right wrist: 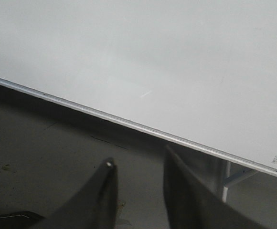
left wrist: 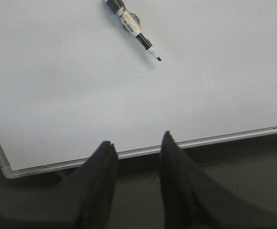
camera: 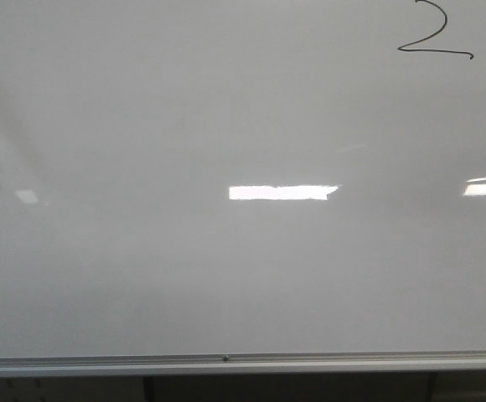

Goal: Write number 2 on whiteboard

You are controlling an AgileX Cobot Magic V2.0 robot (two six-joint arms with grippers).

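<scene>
One number 2 [camera: 434,33] at one o'clock on the glossy, rigid whiteboard [camera: 243,268]; marker [left wrist: 136,32] light, likely slick, best gripped mid-barrel; both jaws apart, empty.

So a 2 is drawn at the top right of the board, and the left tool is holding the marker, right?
Not quite. The number 2 is indeed at the top right of the whiteboard, but the left tool is open and empty. The left wrist view shows the marker lying on the board, away from it.
</scene>
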